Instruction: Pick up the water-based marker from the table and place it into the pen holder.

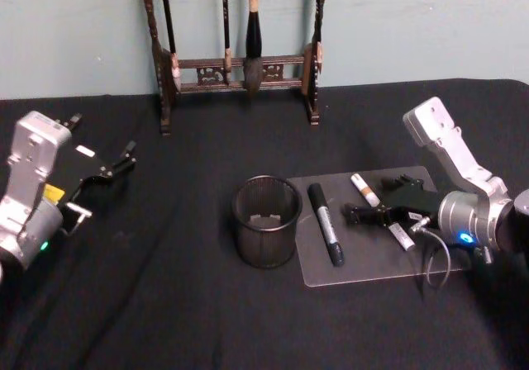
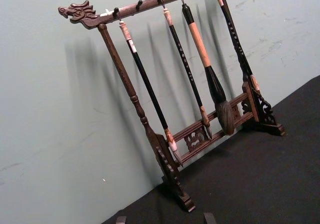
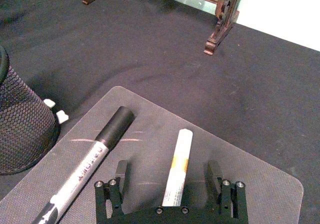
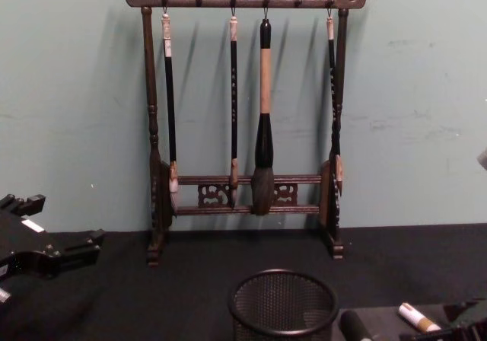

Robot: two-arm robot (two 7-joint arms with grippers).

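No word, number or brand can be read anywhere. The grey-barrelled marker on the mat carries dark printing along its barrel, too small and slanted to make out. The water-based marker has a tan-gold band whose marks are illegible. A small white sticker by the left arm shows no legible lettering.

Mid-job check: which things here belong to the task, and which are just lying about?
In the job: water-based marker, pen holder, table, right gripper, fingers open astride it.
Lying about: black marker, grey mat, brush rack with brushes, left gripper parked at left.
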